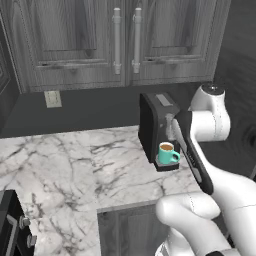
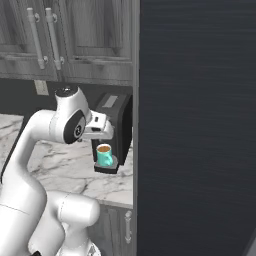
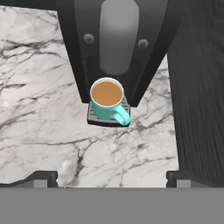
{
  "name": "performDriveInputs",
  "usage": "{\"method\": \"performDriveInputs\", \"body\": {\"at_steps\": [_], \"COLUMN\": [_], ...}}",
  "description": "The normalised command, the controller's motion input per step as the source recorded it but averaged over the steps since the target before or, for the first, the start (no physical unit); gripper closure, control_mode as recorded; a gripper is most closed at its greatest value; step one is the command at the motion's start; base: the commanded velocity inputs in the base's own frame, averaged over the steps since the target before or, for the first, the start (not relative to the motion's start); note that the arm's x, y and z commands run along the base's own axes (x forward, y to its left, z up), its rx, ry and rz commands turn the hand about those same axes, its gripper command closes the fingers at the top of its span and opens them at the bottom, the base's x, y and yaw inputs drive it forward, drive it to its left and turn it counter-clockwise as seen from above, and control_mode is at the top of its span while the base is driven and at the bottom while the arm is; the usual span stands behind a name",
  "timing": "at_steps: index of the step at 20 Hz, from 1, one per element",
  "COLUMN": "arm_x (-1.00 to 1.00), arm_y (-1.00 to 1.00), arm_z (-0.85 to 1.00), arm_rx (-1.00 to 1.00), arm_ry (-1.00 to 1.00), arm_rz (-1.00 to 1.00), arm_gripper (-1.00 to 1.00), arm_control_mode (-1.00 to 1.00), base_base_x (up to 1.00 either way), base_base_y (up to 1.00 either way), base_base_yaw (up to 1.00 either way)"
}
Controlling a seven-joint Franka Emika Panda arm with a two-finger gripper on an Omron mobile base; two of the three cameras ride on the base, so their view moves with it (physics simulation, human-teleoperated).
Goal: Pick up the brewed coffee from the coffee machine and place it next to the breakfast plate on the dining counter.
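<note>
The brewed coffee, a teal mug (image 1: 166, 152) (image 2: 104, 156) (image 3: 107, 99) with light brown coffee at its rim, stands on the drip tray of the black coffee machine (image 1: 152, 120) (image 2: 117, 112) (image 3: 118, 26). In the hand view its handle points to the lower right. My gripper (image 3: 111, 179) hangs above and in front of the mug, apart from it, open, with its fingertips (image 3: 41, 178) spread wide and nothing between them. The breakfast plate and the dining counter are out of view.
The machine stands on a marble worktop (image 1: 60, 165) over dark wood cabinets. A tall dark panel (image 2: 195, 125) rises close to the machine's right side. Upper cabinets (image 1: 75, 40) hang above, and a black appliance (image 1: 10, 225) sits at the lower left.
</note>
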Motion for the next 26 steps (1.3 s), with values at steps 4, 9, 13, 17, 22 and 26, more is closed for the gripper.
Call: {"method": "performDriveInputs", "body": {"at_steps": [4,9,13,17,22,26], "arm_x": [-0.02,0.0,0.0,0.0,0.0,0.08], "arm_y": [-0.1,-0.03,-0.08,-0.09,-0.01,0.0], "arm_z": [-0.38,-0.41,-0.35,-0.3,-0.19,-0.12], "arm_rx": [-0.05,-0.02,0.0,0.0,0.0,0.0], "arm_ry": [-0.07,-0.04,0.0,0.0,0.0,0.01], "arm_rz": [0.02,0.01,0.03,0.06,0.08,0.06], "arm_gripper": [-1.0,-1.0,-1.0,-1.0,-1.0,-1.0], "arm_control_mode": [-1.0,-1.0,-1.0,-1.0,-1.0,-1.0], "base_base_x": [0.0,0.0,0.0,0.0,0.0,0.0], "base_base_y": [0.0,0.0,0.0,0.0,0.0,0.0], "base_base_yaw": [0.0,0.0,0.0,0.0,0.0,0.0]}}
